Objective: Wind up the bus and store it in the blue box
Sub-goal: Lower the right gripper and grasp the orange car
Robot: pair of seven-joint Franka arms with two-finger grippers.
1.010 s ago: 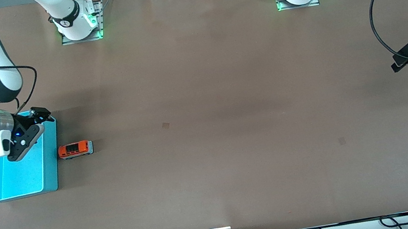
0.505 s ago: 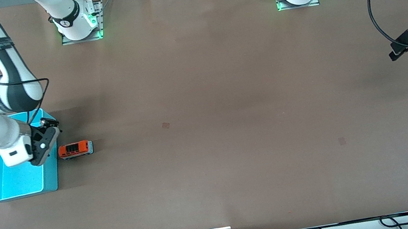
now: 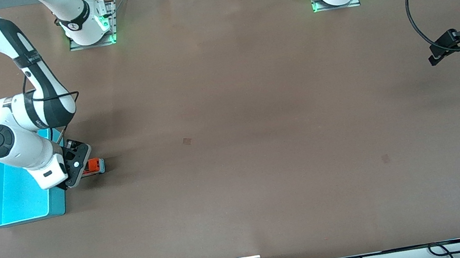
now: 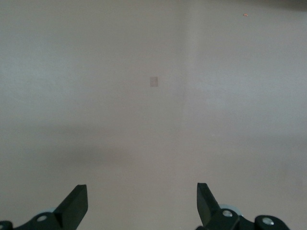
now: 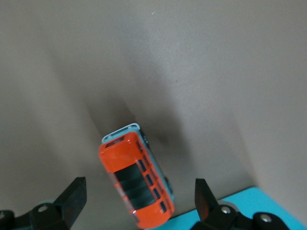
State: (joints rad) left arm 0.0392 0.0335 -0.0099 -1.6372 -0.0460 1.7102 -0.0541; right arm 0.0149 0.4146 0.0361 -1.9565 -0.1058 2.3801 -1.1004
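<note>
With jaws apart over the bus [image 5: 136, 179] near the table's right-arm edge, the right gripper [image 5: 136, 206] risks nudging it against the blue box [image 3: 10, 196] just beside, while the left gripper [image 4: 141, 206] waits, jaws apart.

Right gripper [image 3: 76, 168] over the bus [image 3: 94, 166] beside the blue box [image 3: 10, 196]; left gripper [image 3: 437, 57] waiting.
</note>
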